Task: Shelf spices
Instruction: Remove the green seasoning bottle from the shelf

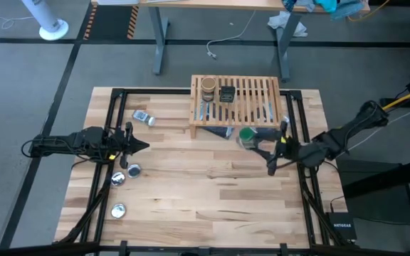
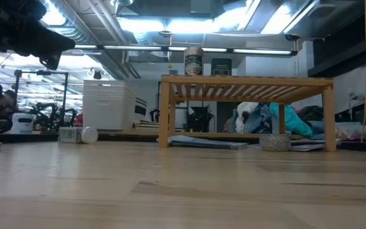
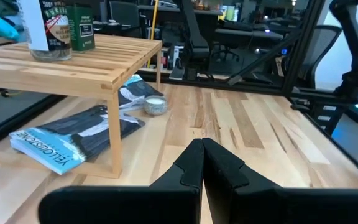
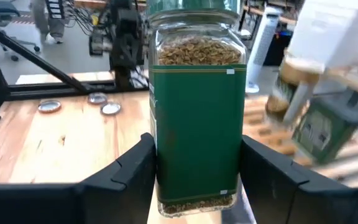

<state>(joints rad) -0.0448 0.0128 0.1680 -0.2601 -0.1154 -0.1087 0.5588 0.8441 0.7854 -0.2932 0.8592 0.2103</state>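
Right gripper (image 4: pixel 197 180) | fingers half apart | clamps green-lidded jar (image 4: pixel 196 112)

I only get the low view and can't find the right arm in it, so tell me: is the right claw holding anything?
Observer: Yes. The right claw grips the green-lidded jar, which stands upright between its fingers.
Operator: Where is that jar relative to the shelf?
Observer: From above, it sits just off the front edge of the shelf, toward the shelf's right half.
Operator: And the left claw?
Observer: The left claw is shut and empty, at the left side of the table, well away from the shelf.
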